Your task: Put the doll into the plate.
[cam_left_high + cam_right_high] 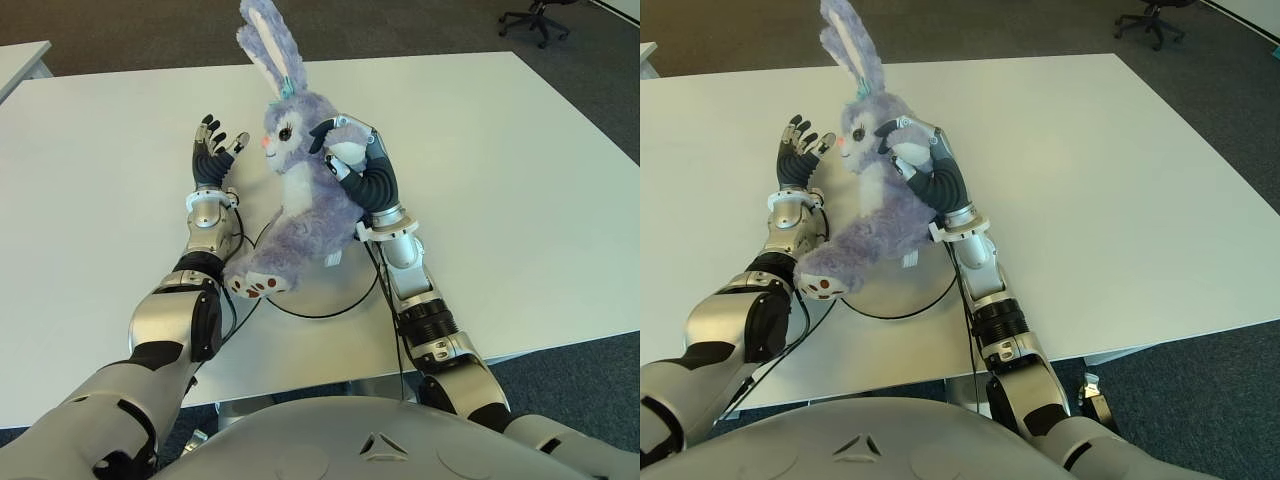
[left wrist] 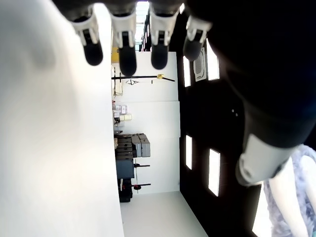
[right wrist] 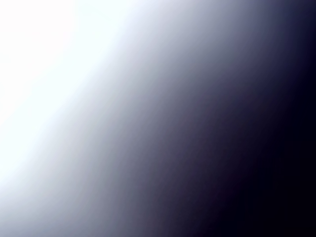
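1. Nearest to me, a loop of thin black cable [image 1: 320, 312] lies on the white table [image 1: 520, 170] between my two forearms, under the doll's feet. It could snag a foot on lifting.
2. The task's thing, a plush lilac rabbit doll with long ears and a white chest [image 1: 300, 195], sits between my hands, leaning back, its brown-soled foot toward me and its ears upright.
3. My right hand [image 1: 345, 150] is clasped on the doll's head and shoulder from its left side, fingers curled over the plush. The right wrist view is washed out and confirms nothing.
4. My left hand [image 1: 215, 150] stands just beside the doll's face, fingers spread and grasping nothing; the left wrist view shows the fingertips apart.
5. Step in hand, by my judgement: holding the doll in place before letting go.
6. No plate shows in any view. The next move is opening my right hand to release the doll.
7. Farthest off, a black office chair [image 1: 535, 20] stands on the dark floor beyond the table, well apart.
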Controlling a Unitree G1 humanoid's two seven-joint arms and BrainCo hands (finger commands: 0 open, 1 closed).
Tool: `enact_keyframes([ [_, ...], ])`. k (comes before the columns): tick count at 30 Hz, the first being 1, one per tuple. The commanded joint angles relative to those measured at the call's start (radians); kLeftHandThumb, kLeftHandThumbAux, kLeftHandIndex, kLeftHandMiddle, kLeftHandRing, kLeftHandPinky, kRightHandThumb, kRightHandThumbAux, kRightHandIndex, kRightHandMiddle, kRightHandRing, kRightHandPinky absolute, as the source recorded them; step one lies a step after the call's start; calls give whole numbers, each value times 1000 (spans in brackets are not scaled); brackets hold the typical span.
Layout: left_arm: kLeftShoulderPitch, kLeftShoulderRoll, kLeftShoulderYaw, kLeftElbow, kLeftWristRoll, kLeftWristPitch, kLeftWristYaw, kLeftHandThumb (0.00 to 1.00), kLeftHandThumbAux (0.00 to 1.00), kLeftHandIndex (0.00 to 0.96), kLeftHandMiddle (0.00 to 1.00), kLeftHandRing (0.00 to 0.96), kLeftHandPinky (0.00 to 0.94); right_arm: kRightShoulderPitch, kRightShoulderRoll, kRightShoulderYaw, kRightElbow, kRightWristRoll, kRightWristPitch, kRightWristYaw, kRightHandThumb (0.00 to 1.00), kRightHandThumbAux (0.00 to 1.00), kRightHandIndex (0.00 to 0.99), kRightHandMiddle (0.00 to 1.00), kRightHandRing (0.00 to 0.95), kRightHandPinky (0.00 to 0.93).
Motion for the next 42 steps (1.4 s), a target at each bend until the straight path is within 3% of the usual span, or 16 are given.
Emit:
enact_keyframes([
  [1,243,-93,-4,149,-2,134,-2,99,631,9,83,105,115,101,12,13,26,43,16,8,824,697,351,516,487,481],
  [5,247,-96,-7,146,-1,128,-6,97,626,9,76,96,103,110,12,17,19,62,21,21,834,686,408,470,451,434],
  [11,247,-96,-4,146,-6,131,-12,91,620,1,75,94,114,118,14,20,13,78,24,30,831,687,416,458,392,376],
  [18,248,-98,-2,144,-8,127,-9,95,622,0,92,112,161,125,15,26,11,98,23,40,829,687,415,454,360,374],
  [26,249,-100,-3,143,-6,125,0,102,615,6,111,132,165,127,14,29,5,105,22,46,818,698,371,458,346,353],
  [28,249,-100,-4,142,-6,125,1,103,615,8,114,134,161,127,15,31,4,109,21,49,828,688,413,454,341,348],
  [42,249,-102,-7,141,-2,130,15,101,627,6,112,123,130,124,20,28,17,108,-12,46,830,686,416,454,335,349],
])
